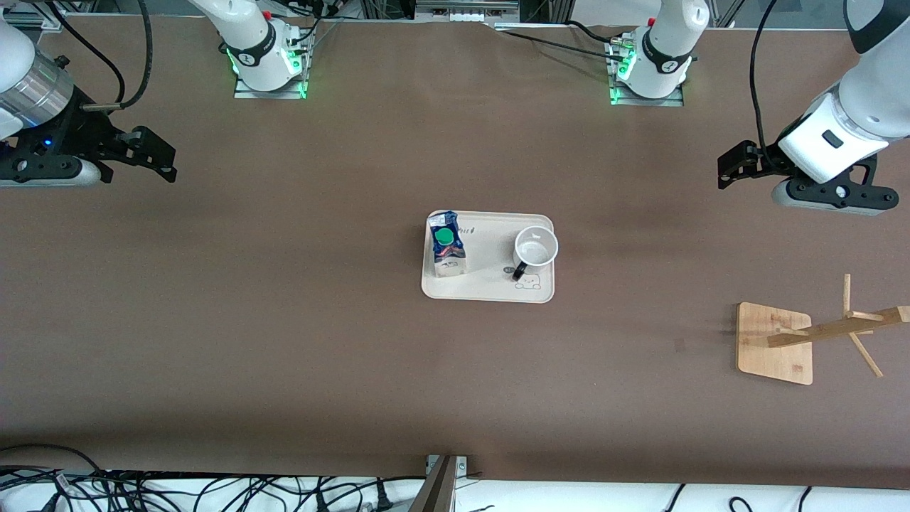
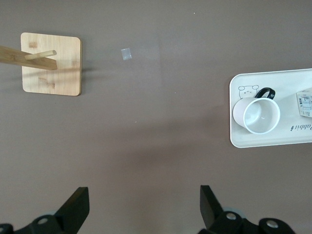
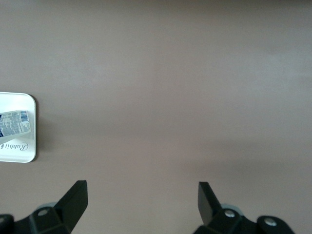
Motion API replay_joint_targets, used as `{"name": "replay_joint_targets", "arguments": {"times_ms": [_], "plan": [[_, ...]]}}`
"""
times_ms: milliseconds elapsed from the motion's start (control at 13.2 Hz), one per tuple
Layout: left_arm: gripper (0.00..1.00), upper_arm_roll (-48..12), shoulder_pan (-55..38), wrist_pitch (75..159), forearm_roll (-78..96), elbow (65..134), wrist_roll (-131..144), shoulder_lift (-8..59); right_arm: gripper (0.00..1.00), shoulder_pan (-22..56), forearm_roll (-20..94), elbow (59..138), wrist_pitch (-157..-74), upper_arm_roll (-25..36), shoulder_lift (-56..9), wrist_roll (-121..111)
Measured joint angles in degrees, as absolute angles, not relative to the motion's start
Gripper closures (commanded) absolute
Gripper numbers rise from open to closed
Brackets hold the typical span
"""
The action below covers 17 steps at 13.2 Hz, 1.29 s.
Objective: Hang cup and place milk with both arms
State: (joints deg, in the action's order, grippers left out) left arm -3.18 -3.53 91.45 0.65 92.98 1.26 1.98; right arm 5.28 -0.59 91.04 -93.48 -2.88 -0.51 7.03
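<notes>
The white cup (image 1: pixel 534 250) stands upright on a cream tray (image 1: pixel 490 284) at the middle of the table, its black handle turned toward the front camera. Beside it on the tray, toward the right arm's end, stands the blue-and-white milk (image 1: pixel 446 245) with its green cap. My left gripper (image 1: pixel 731 167) hangs open over bare table toward the left arm's end. Its wrist view shows the left gripper (image 2: pixel 145 204) empty, the cup (image 2: pixel 256 115) and an edge of the milk (image 2: pixel 304 103). My right gripper (image 1: pixel 165 158) is open over bare table at its own end; the right gripper (image 3: pixel 142 200) holds nothing.
A wooden cup rack (image 1: pixel 773 343) with slanted pegs stands toward the left arm's end, nearer the front camera than the tray; the rack (image 2: pixel 51 63) also shows in the left wrist view. A small tape mark (image 1: pixel 679 345) lies beside it. Cables (image 1: pixel 213 491) run along the front edge.
</notes>
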Motion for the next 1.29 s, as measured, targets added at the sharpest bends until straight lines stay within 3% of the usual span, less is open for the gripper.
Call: {"name": "replay_joint_targets", "arguments": {"times_ms": [984, 1287], "plan": [[0.00, -3.18, -3.53, 91.45, 0.65, 92.98, 1.26, 2.00, 0.00, 5.25, -0.53, 90.53, -93.92, -2.81, -0.71, 8.53], [0.00, -3.18, -3.53, 91.45, 0.65, 92.92, 1.26, 2.00, 0.00, 5.30, 0.14, 89.83, -94.81, -2.95, -4.73, 8.54]]}}
